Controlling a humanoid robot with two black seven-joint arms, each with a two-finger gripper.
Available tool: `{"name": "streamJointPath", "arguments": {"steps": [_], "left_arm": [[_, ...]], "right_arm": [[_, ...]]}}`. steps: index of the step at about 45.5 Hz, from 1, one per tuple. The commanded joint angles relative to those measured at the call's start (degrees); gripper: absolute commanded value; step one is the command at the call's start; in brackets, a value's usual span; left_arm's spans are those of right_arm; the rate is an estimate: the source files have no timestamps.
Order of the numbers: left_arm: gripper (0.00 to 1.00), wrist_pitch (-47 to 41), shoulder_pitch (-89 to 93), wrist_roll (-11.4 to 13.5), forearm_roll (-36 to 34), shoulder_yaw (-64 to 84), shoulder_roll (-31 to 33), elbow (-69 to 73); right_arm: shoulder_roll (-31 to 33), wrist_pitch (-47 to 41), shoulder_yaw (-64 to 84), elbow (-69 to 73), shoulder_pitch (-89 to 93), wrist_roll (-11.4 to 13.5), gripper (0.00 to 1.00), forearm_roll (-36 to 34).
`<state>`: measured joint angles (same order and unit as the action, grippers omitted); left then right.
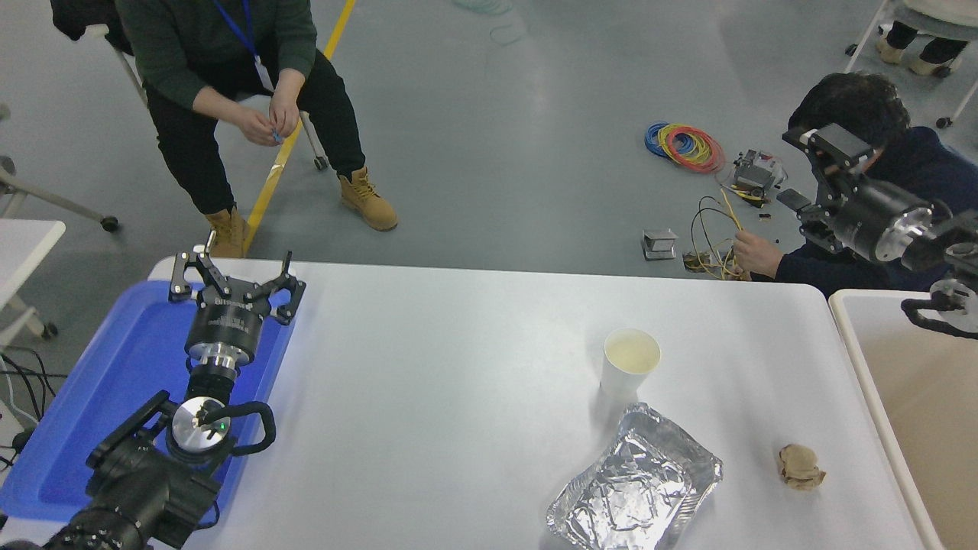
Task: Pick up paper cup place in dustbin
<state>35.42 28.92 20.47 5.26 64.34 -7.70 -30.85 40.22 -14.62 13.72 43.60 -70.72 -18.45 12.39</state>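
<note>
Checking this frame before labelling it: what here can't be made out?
All in the head view:
- dustbin: the picture's right edge cuts it off; only a corner shows.
- right gripper: open, but its arm runs off the right edge.
- paper cup: its base is hidden behind the foil tray.
- left gripper: parked over the blue tray, hiding part of it.

Standing upright on the white table (458,359), right of centre: the small white paper cup (629,362). Just in front of the cup: the crumpled silver foil tray (634,483). Right of the tray, apart from it: the small crumpled brown paper ball (799,466). Beyond the table's right edge: the large white-rimmed rectangular dustbin (863,367). Far left of the cup, at the table's left edge: the flat blue plastic tray (130,359).
</note>
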Motion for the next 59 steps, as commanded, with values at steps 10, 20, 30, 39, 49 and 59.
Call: {"name": "streamJointPath", "arguments": {"steps": [10, 20, 30, 39, 49, 59], "left_arm": [[1.0, 0.0, 0.0, -0.1, 0.0, 0.0, 0.0, 0.0], [1.0, 0.0, 0.0, -0.1, 0.0, 0.0, 0.1, 0.0], [1.0, 0.0, 0.0, -0.1, 0.0, 0.0, 0.0, 0.0], [1.0, 0.0, 0.0, -0.1, 0.0, 0.0, 0.0, 0.0], [1.0, 0.0, 0.0, -0.1, 0.0, 0.0, 0.0, 0.0], [1.0, 0.0, 0.0, -0.1, 0.0, 0.0, 0.1, 0.0]], "right_arm": [[-10.0, -10.3, 39.8, -0.3, -25.0, 11.5, 1.0, 3.0], [-18.7, -13.1, 49.2, 0.3, -29.8, 11.5, 1.0, 3.0], [-25.0, -20.5, 49.5, -0.2, -33.1, 11.5, 1.0, 6.2], [-28.1, -30.1, 49.3, 0.7, -36.5, 11.5, 1.0, 6.3], [-29.4, -30.4, 48.9, 6.9, -39.1, 11.5, 1.0, 6.2], [-29.8, -30.4, 48.3, 8.9, -39.7, 11.5, 1.0, 6.1]]}}
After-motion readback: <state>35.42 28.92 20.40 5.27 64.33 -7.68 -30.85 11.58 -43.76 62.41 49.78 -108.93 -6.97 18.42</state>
